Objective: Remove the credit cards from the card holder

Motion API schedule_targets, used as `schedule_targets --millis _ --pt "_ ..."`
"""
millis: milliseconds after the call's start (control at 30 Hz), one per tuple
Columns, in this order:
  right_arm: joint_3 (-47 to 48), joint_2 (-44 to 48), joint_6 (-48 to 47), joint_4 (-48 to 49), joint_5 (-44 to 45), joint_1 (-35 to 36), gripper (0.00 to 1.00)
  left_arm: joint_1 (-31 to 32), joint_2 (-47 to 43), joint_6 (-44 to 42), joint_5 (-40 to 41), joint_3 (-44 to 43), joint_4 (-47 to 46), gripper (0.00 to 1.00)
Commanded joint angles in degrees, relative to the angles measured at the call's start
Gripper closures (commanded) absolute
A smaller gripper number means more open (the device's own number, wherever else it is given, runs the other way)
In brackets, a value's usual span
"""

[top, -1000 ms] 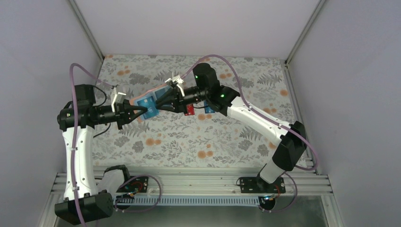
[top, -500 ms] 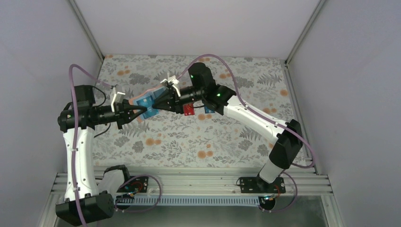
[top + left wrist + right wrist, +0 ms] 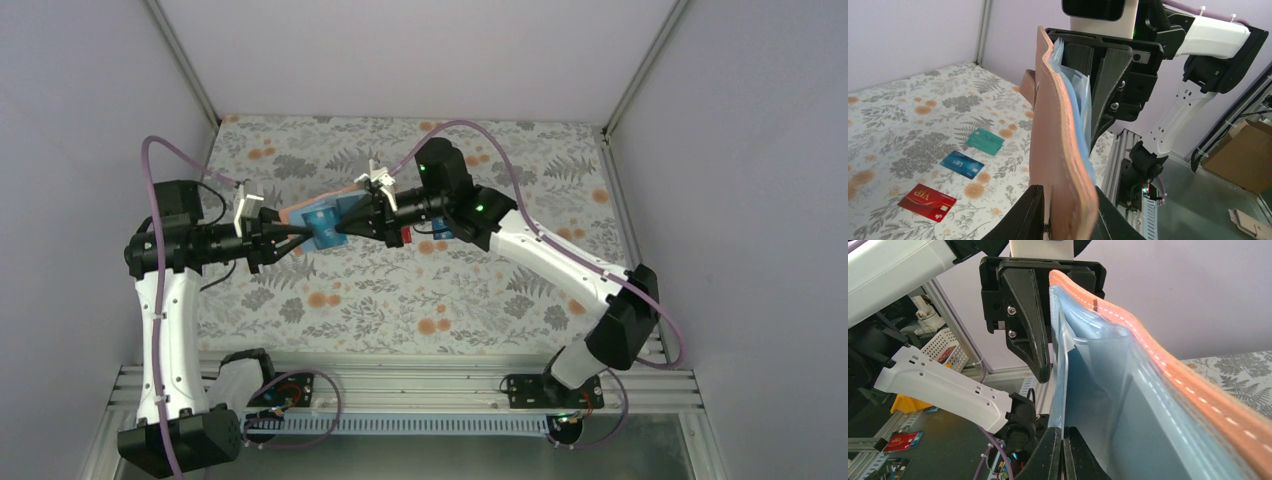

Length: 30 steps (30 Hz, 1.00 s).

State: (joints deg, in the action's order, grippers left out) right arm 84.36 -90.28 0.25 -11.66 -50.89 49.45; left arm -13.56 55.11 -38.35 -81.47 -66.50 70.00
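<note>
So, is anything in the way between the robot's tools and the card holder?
No, nothing visible stands between them. The left tool and the right tool both grip the card holder, one from each end, holding it up above the table.

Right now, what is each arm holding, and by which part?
Both hold the card holder: left fingers at one end, right fingers on its blue inner lining.

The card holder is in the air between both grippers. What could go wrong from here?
1. The right gripper pinches only the thin blue lining of the card holder; pulling may tear it, or the grip may slip off.
2. If the left gripper loosens, the card holder may swing or fall to the table.
</note>
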Motion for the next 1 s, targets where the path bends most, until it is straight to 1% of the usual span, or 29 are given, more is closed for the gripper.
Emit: schedule_targets --millis 0,133,167,233,267,300,400,567,700,767,800,833,867,900,933,967 --pt "-1.2 3.0 -1.3 -0.2 0.8 -1.1 0.96 -0.1 -0.4 -1.8 -3.5 0.3 0.1 0.77" --pt "-0.8 3.3 -1.0 0.0 0.5 -1.2 0.96 -0.1 -0.5 -3.1 -3.6 0.5 1.0 0.78" --pt "-0.9 3.3 -1.0 0.2 0.4 -1.2 0.96 -0.1 -0.7 -3.2 -3.8 0.7 1.1 0.8" --pt "-0.2 2.9 -0.9 0.0 0.3 -1.3 0.96 -0.1 -0.9 -3.4 -4.0 0.9 1.2 0.89" --pt "0.1 2.7 -0.9 -0.3 0.3 -1.2 0.96 -0.2 -0.8 -3.5 -4.0 0.6 1.5 0.95" --pt "0.2 2.6 -1.0 -0.5 0.2 -1.3 0.96 -0.2 -0.8 -3.7 -3.9 0.3 1.7 0.97" --pt "-0.6 3.5 -2.2 -1.3 1.0 -1.9 0.96 -0.3 -0.8 -4.0 -4.3 0.1 2.0 0.98" --pt "-3.3 6.2 -2.1 -2.7 2.5 -5.9 0.96 -0.6 -1.0 -4.1 -3.9 0.2 1.9 0.98" --pt "-5.2 8.3 -3.3 -4.7 4.9 -8.9 0.96 -0.9 -0.8 -2.6 -3.3 0.0 0.5 0.98" --pt "-5.0 9.1 -3.6 -6.8 6.5 -10.7 0.96 -1.1 -0.8 0.1 -2.2 0.0 -1.2 0.98" --pt "-5.0 9.6 -3.8 -8.3 8.1 -11.9 0.96 -1.3 -0.8 2.6 -0.3 0.1 -3.8 0.98" --pt "-5.1 9.8 -3.4 -9.7 10.3 -13.6 0.96 -1.4 -1.0 7.6 3.3 0.4 -7.4 0.98" --pt "-5.2 9.8 -2.5 -11.3 12.8 -15.8 0.96 -1.6 -1.1 13.1 8.3 1.0 -10.6 0.98" --pt "-5.1 8.6 -1.4 -13.0 14.4 -18.6 0.96 -1.9 -1.1 16.8 16.6 2.1 -13.2 0.98" --pt "-4.4 6.8 0.2 -15.4 15.8 -21.7 0.96 -2.2 -1.2 19.0 22.1 3.0 -14.9 0.97" --pt "-3.4 4.1 1.5 -18.4 17.8 -24.2 0.96 -2.6 -1.4 21.4 25.4 4.2 -16.9 0.97"
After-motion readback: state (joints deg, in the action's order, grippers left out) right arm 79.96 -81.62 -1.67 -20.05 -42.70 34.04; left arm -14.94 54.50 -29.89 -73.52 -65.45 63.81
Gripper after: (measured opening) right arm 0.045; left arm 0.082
